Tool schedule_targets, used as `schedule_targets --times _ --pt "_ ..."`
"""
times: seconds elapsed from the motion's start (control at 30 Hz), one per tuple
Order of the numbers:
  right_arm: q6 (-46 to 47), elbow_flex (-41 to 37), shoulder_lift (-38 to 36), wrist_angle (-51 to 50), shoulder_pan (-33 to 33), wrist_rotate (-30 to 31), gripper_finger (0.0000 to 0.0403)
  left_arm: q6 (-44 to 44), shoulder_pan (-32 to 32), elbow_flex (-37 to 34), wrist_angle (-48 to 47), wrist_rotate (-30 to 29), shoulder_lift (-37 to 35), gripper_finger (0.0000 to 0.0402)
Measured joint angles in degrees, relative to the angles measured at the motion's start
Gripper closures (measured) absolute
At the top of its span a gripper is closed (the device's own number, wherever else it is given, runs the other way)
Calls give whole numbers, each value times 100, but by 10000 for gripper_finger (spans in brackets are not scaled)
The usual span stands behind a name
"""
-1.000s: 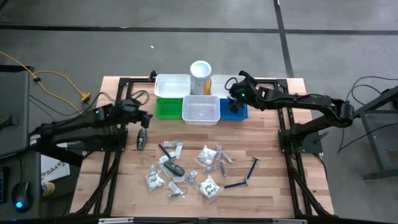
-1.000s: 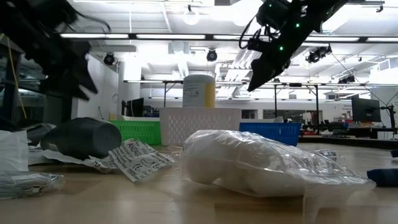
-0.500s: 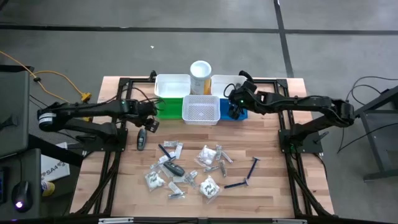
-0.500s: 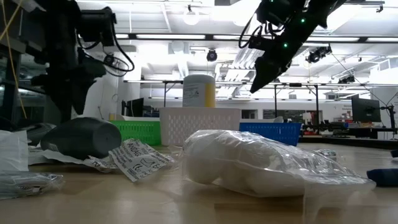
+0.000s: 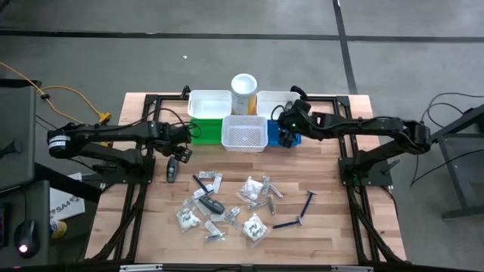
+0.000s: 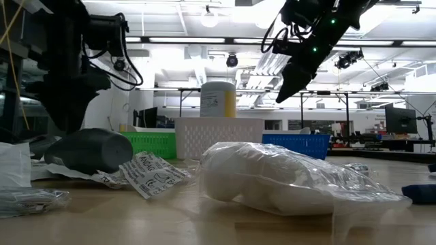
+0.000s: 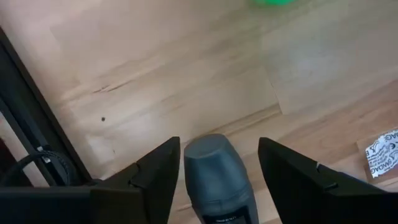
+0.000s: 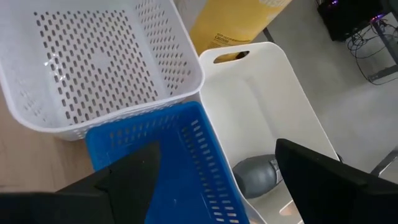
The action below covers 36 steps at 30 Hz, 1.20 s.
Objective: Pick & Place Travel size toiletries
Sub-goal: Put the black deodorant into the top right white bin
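I'm bringing the left claw (image 7: 217, 168) down over a grey oval (image 7: 219, 180) lying on the surface (image 5: 325, 227) just in front of the green bin (image 5: 203, 131); its fingers are spread and straddling the oval without pinching it, so I reckon a grab is next. The right claw (image 8: 214, 180) is hanging spread and empty over the blue bin (image 8: 161, 162), next to a white bin (image 8: 249, 93) with another grey oval (image 8: 256, 174) in it. The other toiletries (image 5: 234, 205) are sitting mid-surface.
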Motion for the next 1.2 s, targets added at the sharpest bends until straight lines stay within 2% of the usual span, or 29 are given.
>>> schedule_targets --times 0.17,0.33,0.43,0.63,0.77,1.07,1.2 --pt "-44 0 0 -114 0 -6 93 -149 0 0 -21 152 0 133" --pt "-48 1 0 -187 0 -111 93 -862 -28 -2 -236 245 2 99" --pt "-51 2 0 -205 0 -293 93 -1272 -184 -139 -362 256 0 96" --pt "-69 0 0 -314 -2 -346 93 -1951 -557 -690 201 577 4 96" --pt "-103 1 0 -307 -2 -346 93 -1969 -556 -824 788 556 3 96" --pt "-42 0 0 -312 -2 -354 93 -2210 -557 -1259 877 567 4 97" --pt "-42 0 0 -312 -2 -364 93 -2183 -557 -1318 945 574 0 119"
